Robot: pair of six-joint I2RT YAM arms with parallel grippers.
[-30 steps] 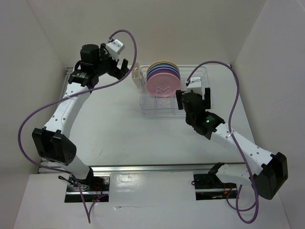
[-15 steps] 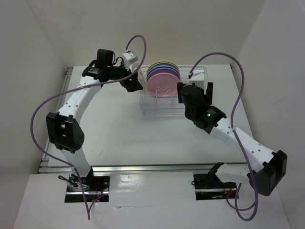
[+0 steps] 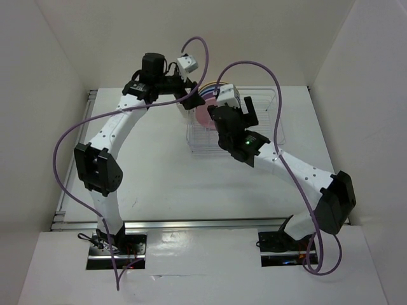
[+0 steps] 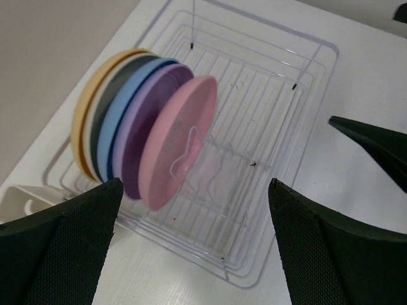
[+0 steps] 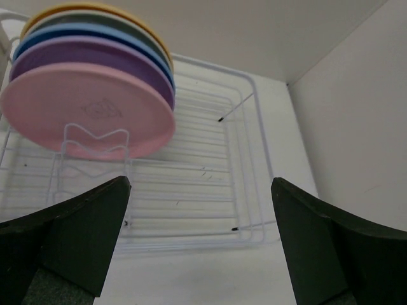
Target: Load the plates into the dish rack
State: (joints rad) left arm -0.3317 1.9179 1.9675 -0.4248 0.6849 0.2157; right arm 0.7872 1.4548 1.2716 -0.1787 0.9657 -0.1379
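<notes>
Five plates stand on edge, side by side, in the white wire dish rack (image 4: 273, 82): yellow-orange (image 4: 81, 121), cream (image 4: 93, 124), light blue (image 4: 121, 108), lilac purple (image 4: 143, 127) and pink (image 4: 181, 136). My left gripper (image 4: 194, 248) is open and empty, hovering above the rack's left end beside the plates. My right gripper (image 5: 200, 241) is open and empty above the rack (image 5: 210, 190), facing the pink plate (image 5: 89, 105). In the top view both grippers, left (image 3: 191, 101) and right (image 3: 234, 113), cover most of the plates; only a strip of pink (image 3: 205, 115) and parts of the other plates' rims show.
The white cutlery holder (image 4: 25, 200) sits at the rack's end beside the yellow-orange plate. The rack's right half (image 3: 264, 124) holds no plates. White walls close in at the back and sides (image 5: 356, 95). A purple cable (image 3: 254, 67) arcs over the rack.
Both arms have closed in on the rack. The left gripper swung right to the plates' end. The right gripper moved left and up over the rack's middle. The plates have not moved.
</notes>
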